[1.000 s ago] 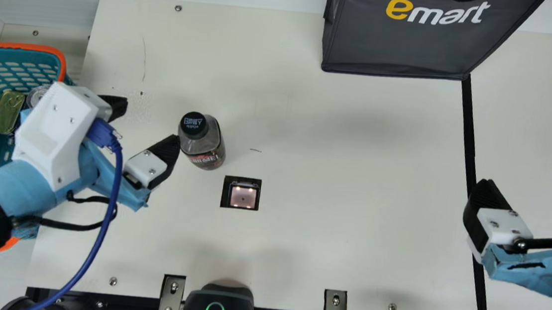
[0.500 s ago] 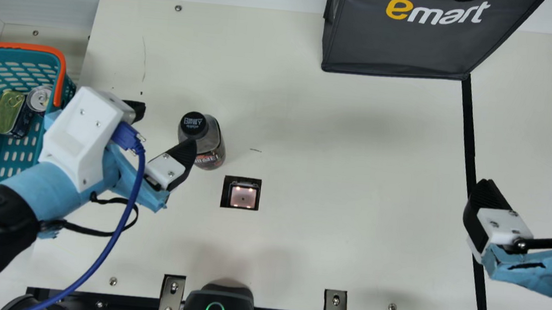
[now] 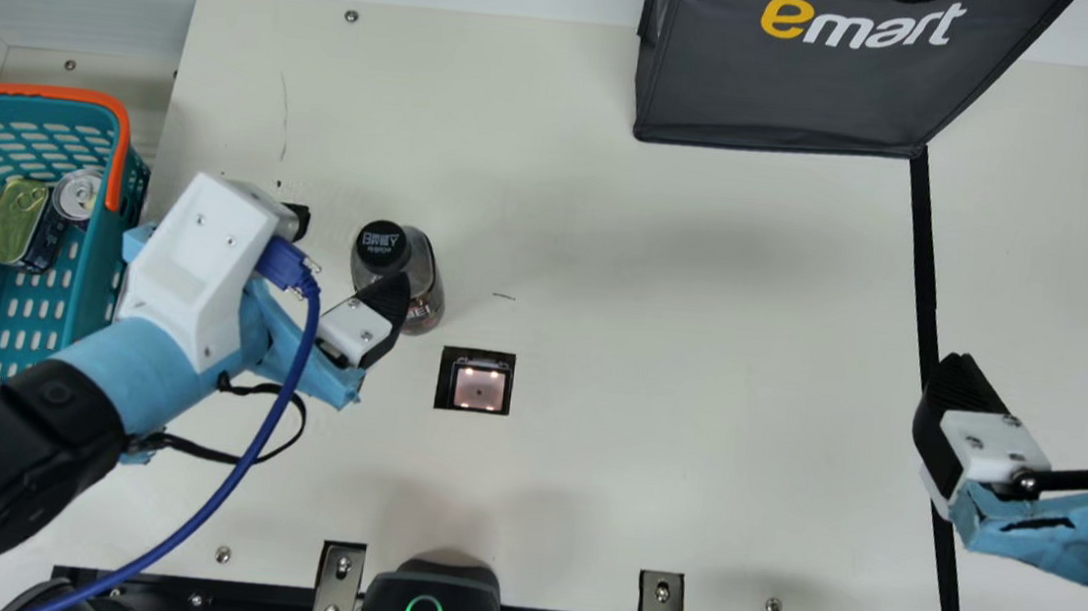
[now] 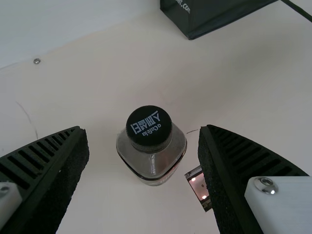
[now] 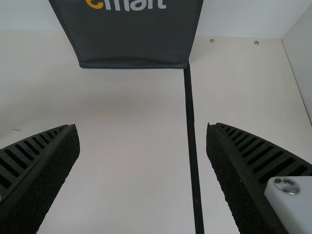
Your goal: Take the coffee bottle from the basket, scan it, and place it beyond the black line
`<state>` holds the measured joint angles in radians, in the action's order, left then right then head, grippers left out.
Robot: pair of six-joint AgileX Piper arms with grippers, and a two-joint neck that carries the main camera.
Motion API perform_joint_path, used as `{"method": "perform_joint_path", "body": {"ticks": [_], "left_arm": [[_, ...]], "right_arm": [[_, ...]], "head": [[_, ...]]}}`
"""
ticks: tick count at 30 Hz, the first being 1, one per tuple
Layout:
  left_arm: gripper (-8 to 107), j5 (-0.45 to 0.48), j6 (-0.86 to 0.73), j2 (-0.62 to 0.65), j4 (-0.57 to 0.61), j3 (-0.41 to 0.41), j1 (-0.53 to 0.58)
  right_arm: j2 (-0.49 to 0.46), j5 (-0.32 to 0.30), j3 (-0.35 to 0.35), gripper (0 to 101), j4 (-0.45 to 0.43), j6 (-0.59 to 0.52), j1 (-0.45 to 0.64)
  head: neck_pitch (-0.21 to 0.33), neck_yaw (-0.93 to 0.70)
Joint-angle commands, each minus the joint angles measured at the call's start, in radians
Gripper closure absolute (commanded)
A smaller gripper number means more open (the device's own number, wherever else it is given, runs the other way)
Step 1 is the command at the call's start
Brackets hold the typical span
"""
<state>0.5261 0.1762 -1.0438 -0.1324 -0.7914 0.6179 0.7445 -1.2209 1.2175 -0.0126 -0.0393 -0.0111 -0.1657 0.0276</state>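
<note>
1. Firstly, the left gripper (image 3: 353, 247) has its two fingers spread wide, and it holds nothing.
2. Just ahead of these fingers, the coffee bottle (image 3: 424, 266) stands upright on the table. In the left wrist view there is a gap on each side of it, so I judge that the grasp is near but not made.
3. A little beyond the bottle from this gripper is the scanner window (image 3: 480, 389). The bottle is beside it, not over it. I cannot tell whether any scan is done; probably it is left to do.
4. Behind the left gripper is the basket (image 3: 102, 267), with two cans inside. The bottle is outside it, therefore the taking-out part is already complete.
5. Farthest from the left gripper is the black line (image 3: 925, 250), near the right gripper (image 3: 1051, 368), which is wide open and empty. The bottle is well short of this line, so the placing remains.
</note>
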Motion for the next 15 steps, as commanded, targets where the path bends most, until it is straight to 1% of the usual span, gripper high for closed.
{"method": "perform_joint_path", "body": {"ticks": [1, 15], "left_arm": [[9, -0.003, 0.032, -0.004, -0.022, 0.001, 0.004], [9, -0.021, 0.264, -0.052, -0.205, 0.002, 0.070]], "right_arm": [[0.000, 0.000, 0.000, 10, 0.000, 0.000, 0.000], [0.000, -0.001, 0.000, 10, 0.000, 0.000, 0.000]], "head": [[0.027, 0.000], [0.027, 0.000]]}}
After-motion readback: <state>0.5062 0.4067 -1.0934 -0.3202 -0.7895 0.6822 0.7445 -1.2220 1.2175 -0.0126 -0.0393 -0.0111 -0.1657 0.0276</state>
